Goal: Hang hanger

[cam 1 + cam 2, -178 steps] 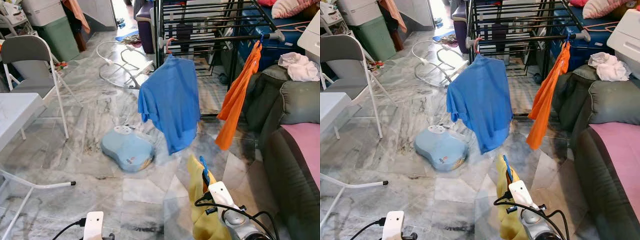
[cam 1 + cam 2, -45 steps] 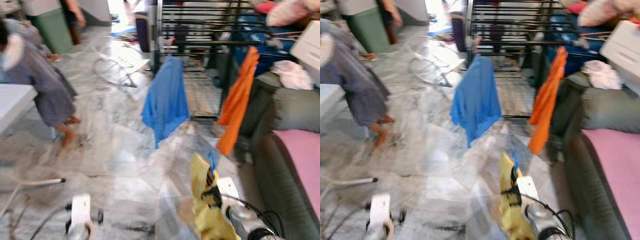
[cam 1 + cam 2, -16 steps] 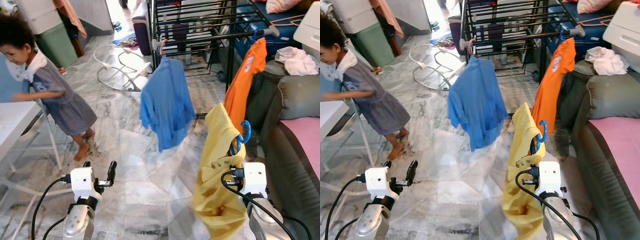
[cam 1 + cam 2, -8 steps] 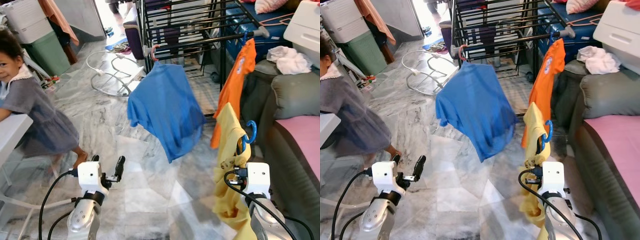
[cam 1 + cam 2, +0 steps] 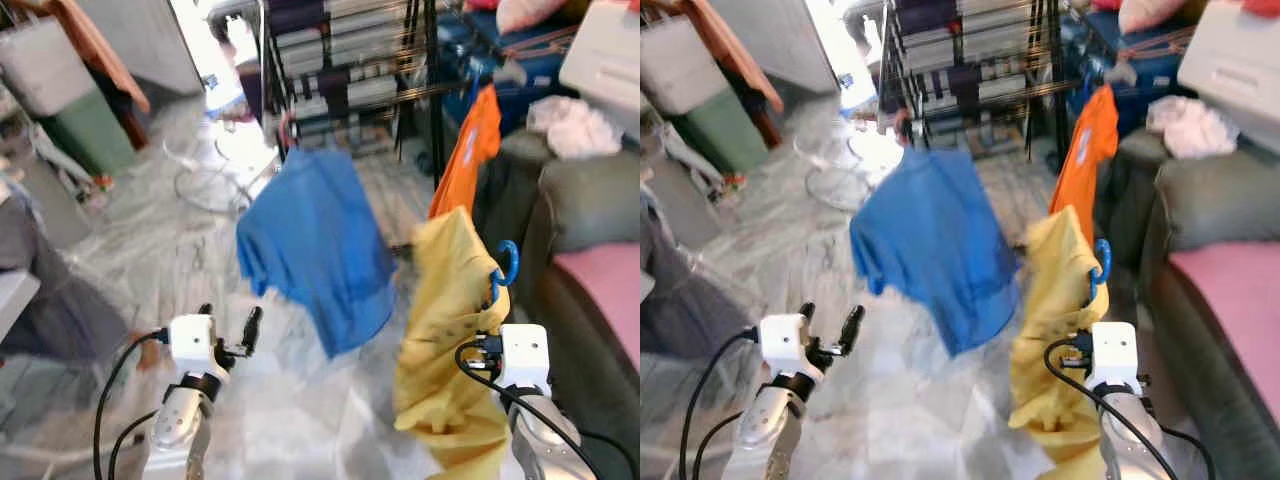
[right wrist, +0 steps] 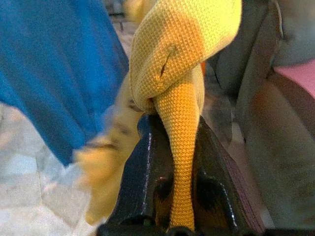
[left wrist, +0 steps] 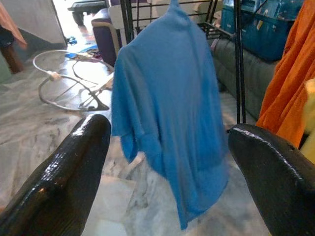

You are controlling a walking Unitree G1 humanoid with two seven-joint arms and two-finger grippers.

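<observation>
1. Left eye view: right gripper (image 5: pixel 497 308) raised, carrying the yellow shirt (image 5: pixel 445 310) on its blue hanger (image 5: pixel 503 265), just before the orange shirt (image 5: pixel 470 150) hung from the drying rack (image 5: pixel 400 60). Left gripper (image 5: pixel 235 335) raised, empty. Picture blurred.
2. Right eye view: blue shirt (image 5: pixel 930 245) hangs on the rack, between the arms.
3. Left wrist view: fingers (image 7: pixel 69 172) spread wide, holding nothing; blue shirt ahead.
4. Right wrist view: fingers (image 6: pixel 142 172) pressed onto yellow cloth.

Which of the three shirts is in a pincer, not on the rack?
The yellow shirt, on its blue hanger, clamped in the right pincer. The blue shirt and orange shirt already hang from the drying rack.
</observation>
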